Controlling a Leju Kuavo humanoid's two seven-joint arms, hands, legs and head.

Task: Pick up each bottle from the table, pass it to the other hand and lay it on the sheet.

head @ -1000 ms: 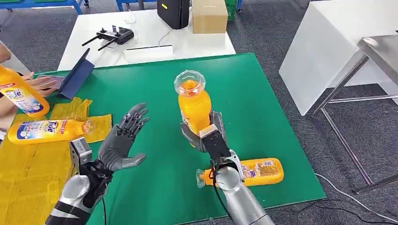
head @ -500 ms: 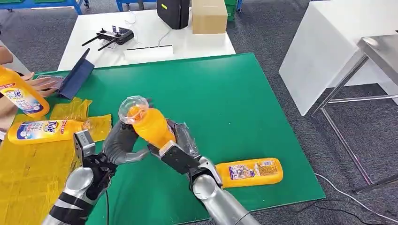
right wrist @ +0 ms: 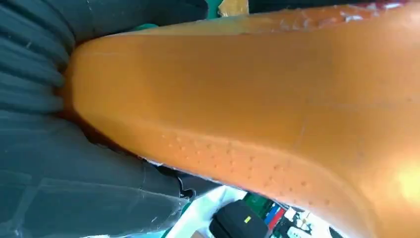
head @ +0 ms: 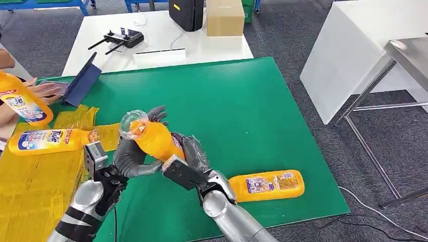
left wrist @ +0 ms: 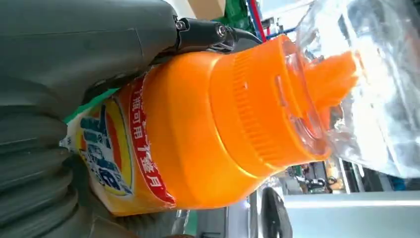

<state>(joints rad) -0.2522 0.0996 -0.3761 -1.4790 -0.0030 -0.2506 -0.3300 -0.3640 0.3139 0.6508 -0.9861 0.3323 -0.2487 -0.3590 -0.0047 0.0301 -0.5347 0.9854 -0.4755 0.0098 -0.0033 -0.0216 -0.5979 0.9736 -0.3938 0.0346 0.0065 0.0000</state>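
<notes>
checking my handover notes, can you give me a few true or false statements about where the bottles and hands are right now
1. The right hand holds an orange bottle above the green mat. True.
2. The left hand hangs far from that bottle. False: its fingers are against the bottle.
3. A bottle on the mat lies on its side near the right arm. True.
4. The yellow sheet has no bottle on it. False: a bottle on the sheet lies there.
5. The held bottle's clear cap points toward the white table. False: it tilts toward the left hand's side.
</notes>
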